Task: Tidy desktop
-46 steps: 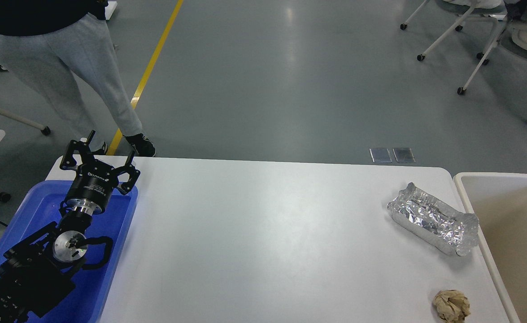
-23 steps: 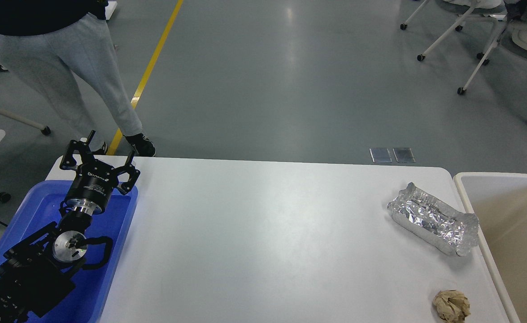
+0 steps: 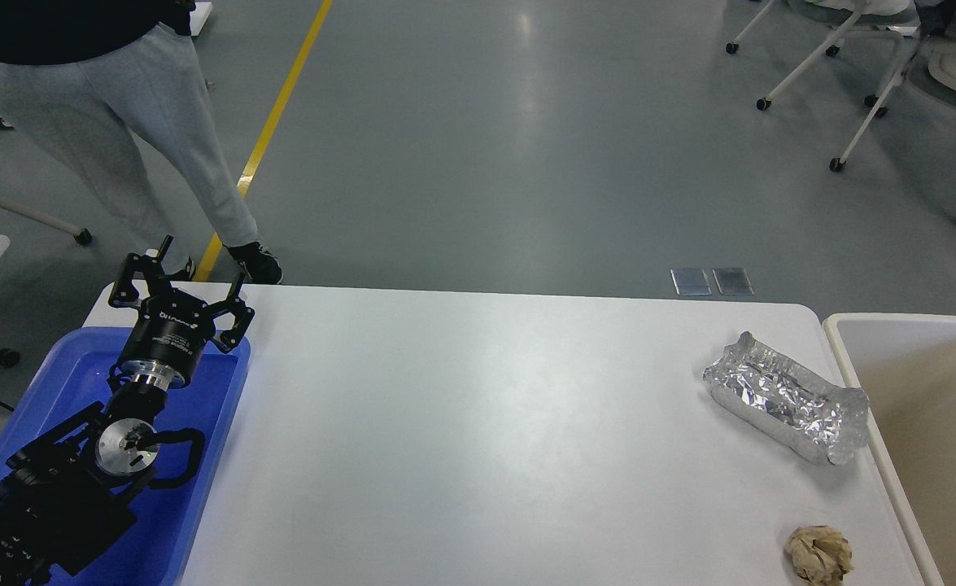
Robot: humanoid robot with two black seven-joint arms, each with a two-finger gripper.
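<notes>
Our desktop (image 3: 478, 423) filled the view ahead, between bin (image 3: 933, 423) and tray (image 3: 79, 374). It bore a foil pan (image 3: 787, 403) and paper wad (image 3: 819, 553) at right. Over the tray, our left gripper (image 3: 199, 267) gaped wide, empty.

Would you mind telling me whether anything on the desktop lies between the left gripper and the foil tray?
Nothing visible does. The left gripper hangs open over the blue tray, and the desktop between it and the foil tray is bare. The crumpled paper ball lies nearer me, off that line.
</notes>
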